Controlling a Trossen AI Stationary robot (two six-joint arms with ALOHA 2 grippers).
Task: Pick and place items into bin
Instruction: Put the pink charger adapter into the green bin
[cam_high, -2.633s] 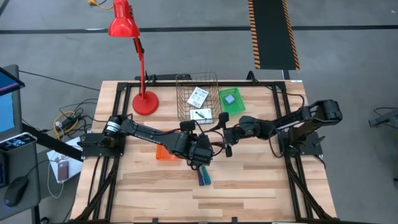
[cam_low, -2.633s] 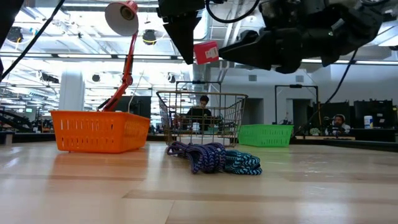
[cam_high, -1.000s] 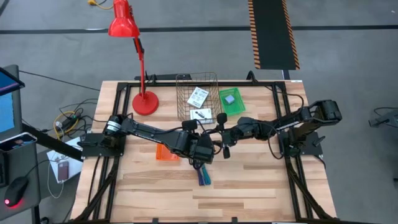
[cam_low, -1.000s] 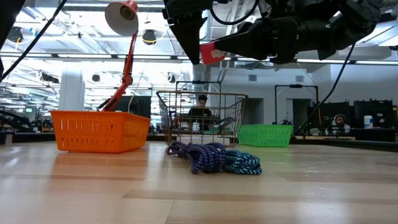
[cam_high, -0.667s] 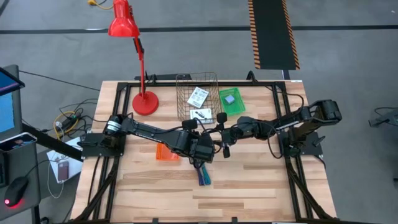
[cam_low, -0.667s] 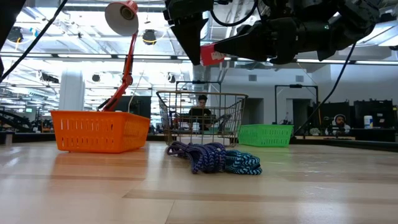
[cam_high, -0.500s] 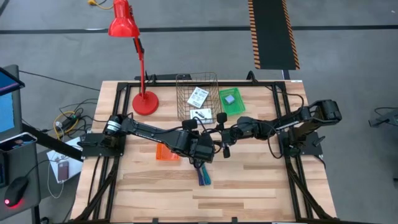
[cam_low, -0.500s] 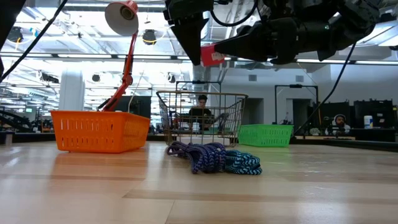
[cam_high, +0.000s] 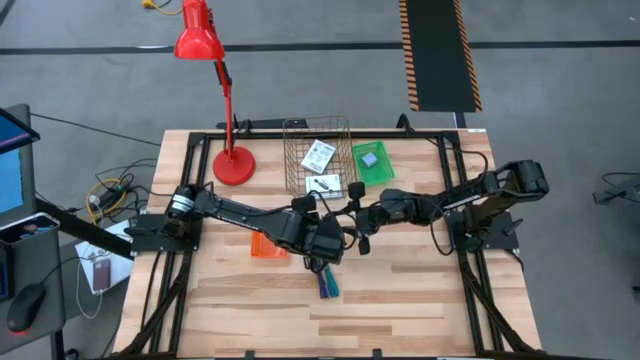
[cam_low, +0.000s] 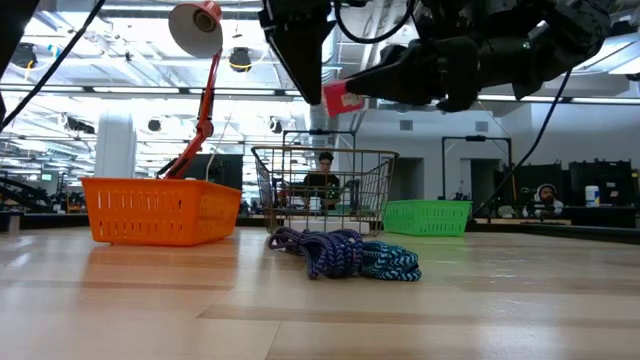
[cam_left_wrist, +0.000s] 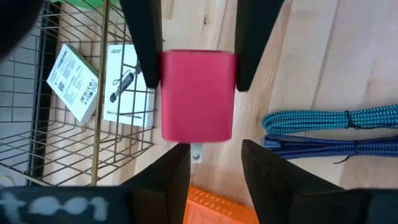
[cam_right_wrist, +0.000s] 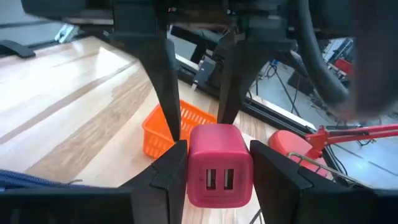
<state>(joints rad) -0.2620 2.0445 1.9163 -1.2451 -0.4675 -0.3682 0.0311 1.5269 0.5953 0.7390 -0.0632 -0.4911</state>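
Note:
A small pink charger cube (cam_low: 345, 98) hangs high above the table's middle, between my two grippers. It also shows in the left wrist view (cam_left_wrist: 198, 96). My right gripper (cam_low: 352, 88) reaches in level from the table's right and is shut on the cube. My left gripper (cam_left_wrist: 214, 146) points down with a gap between its fingers. Its fingertips (cam_right_wrist: 181, 138) stand at the cube's end that faces away from the right arm. Two white cards with black marks (cam_high: 320, 168) lie in the wire basket (cam_high: 300, 135). A coiled blue and purple cord (cam_high: 327, 283) lies on the table below. My right gripper pinches the cube's two opposite side faces (cam_right_wrist: 194, 167) between its two fingers. The fingers come level from the table's right and lie along the cube. The cube is lifted clear and about level, its end with two ports (cam_right_wrist: 219, 179) toward the right wrist. My left gripper's fingertips stand at the cube's other end (cam_left_wrist: 198, 135); I cannot tell whether they touch it.
An orange basket (cam_high: 265, 246) stands under the left arm. A green bin (cam_high: 372, 162) with a small grey piece stands right of the wire basket. A red desk lamp (cam_high: 232, 160) stands at the far left. Bare wood lies toward the near edge.
The pink cube has come down a little between the two grippers, and more of its top now sits under the right gripper's finger. Both arms have otherwise kept nearly still.

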